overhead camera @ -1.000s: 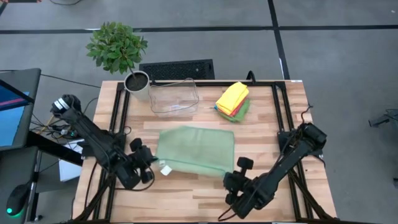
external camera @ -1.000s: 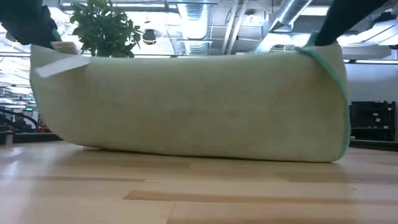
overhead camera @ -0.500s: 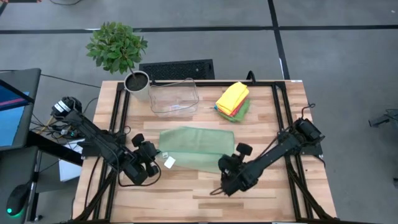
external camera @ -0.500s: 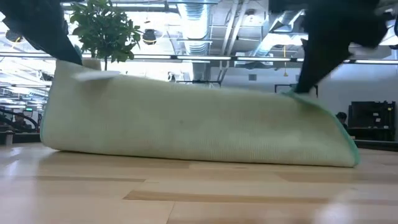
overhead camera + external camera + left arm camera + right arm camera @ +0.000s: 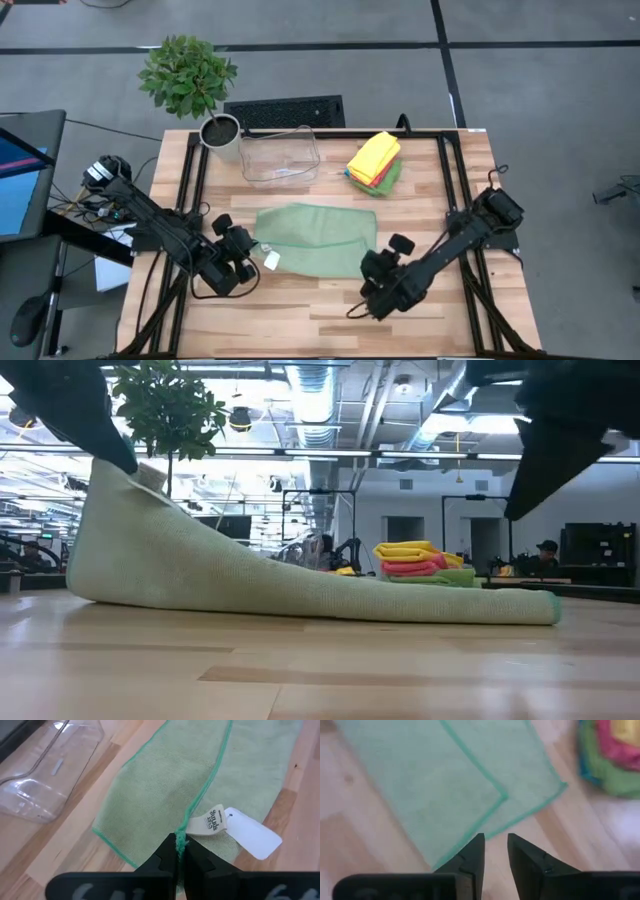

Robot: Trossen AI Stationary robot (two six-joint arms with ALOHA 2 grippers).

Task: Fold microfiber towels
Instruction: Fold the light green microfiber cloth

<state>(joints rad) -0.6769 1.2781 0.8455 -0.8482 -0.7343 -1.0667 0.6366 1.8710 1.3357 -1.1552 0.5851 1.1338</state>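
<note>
The right tool (image 5: 368, 290) hovers at about five o'clock on the worktop (image 5: 300, 320), its fingers parted and holding nothing, just off the right end of the pale green towel (image 5: 318, 238). From its wrist, the towel's doubled corner (image 5: 502, 796) lies flat on the wood ahead of the gap between the dark fingers (image 5: 472, 855).

At about eight o'clock the left tool (image 5: 250, 262) is clenched on the towel's near left corner, pinching the green edge (image 5: 179, 841) with the white tag (image 5: 235, 827) hanging beside it. Seen level across the worktop, that corner is lifted high while the towel (image 5: 300, 585) slopes down to lie flat at its right end.

The towel sits only partly folded at the centre of the worktop. Beyond it, toward one o'clock, a stack of folded towels (image 5: 375, 160) rests with yellow on top. At about eleven o'clock stands a clear plastic bin (image 5: 279, 155), and farther left a potted plant (image 5: 190, 80).
</note>
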